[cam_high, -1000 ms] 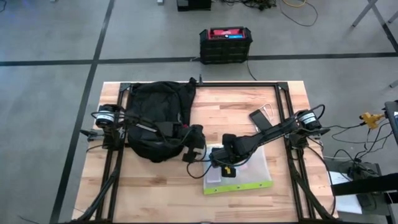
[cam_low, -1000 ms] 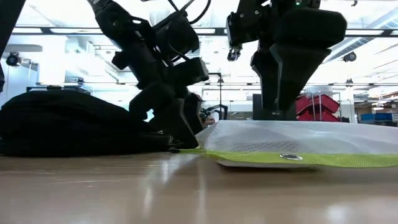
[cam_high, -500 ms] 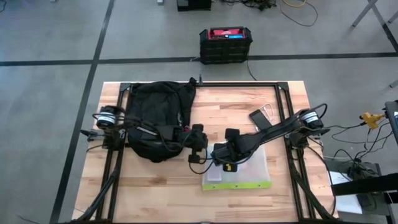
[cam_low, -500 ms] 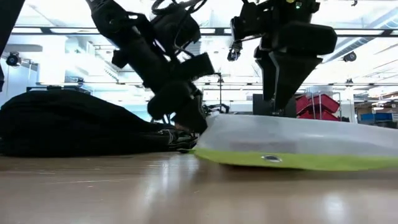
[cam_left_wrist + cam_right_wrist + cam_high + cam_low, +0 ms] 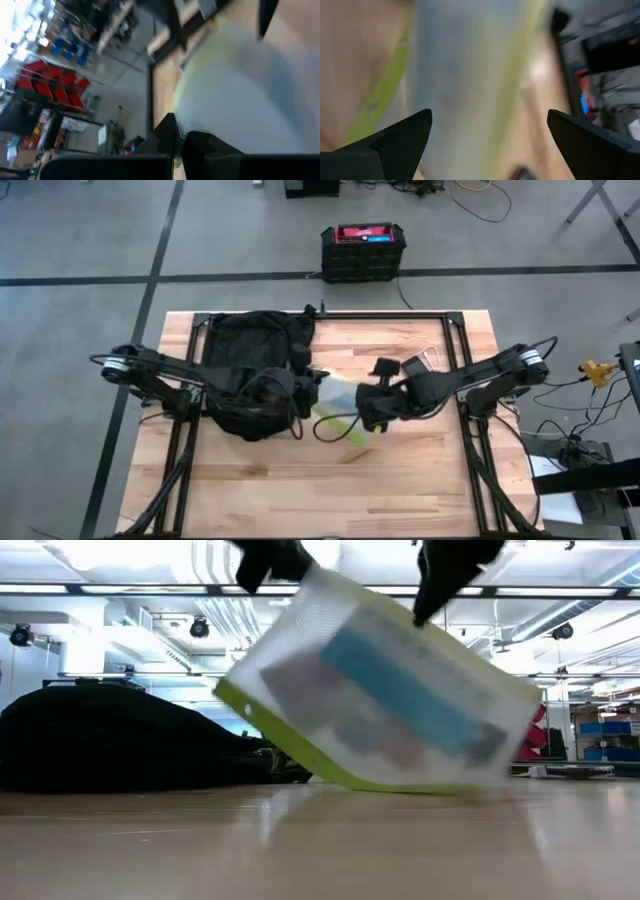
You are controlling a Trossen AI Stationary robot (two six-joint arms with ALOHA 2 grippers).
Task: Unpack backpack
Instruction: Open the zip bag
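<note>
The black backpack (image 5: 250,370) lies flat on the table's left half. A white mesh pouch with a lime-green border (image 5: 380,690) hangs tilted above the table, to the right of the backpack. My left gripper (image 5: 306,386) is shut on the pouch's upper part. My right gripper (image 5: 489,117) is open at the pouch's other upper side, with its fingers spread wide over the mesh face (image 5: 465,65). In the low view both grippers show only at the top edge. My left gripper pinches the pouch's edge (image 5: 184,129) between its two shut fingers, near the upper corner on the backpack's side (image 5: 300,575). It comes from above. The pouch hangs tilted below it, one green-edged corner (image 5: 400,783) low by the table. My right gripper has a finger (image 5: 432,600) at the pouch's top edge; I cannot tell whether it touches.
A dark flat phone-like thing (image 5: 415,368) and a clear item (image 5: 433,360) lie at the table's right rear. A black-and-red box (image 5: 362,250) stands on the floor beyond the far edge. Bare wood fills the near half of the table.
My left gripper has shut on the pouch's edge and risen toward the far edge. The pouch, which lay flat on the table, now hangs tipped up on a slant. My right gripper has stayed open and has also risen toward the far edge.
</note>
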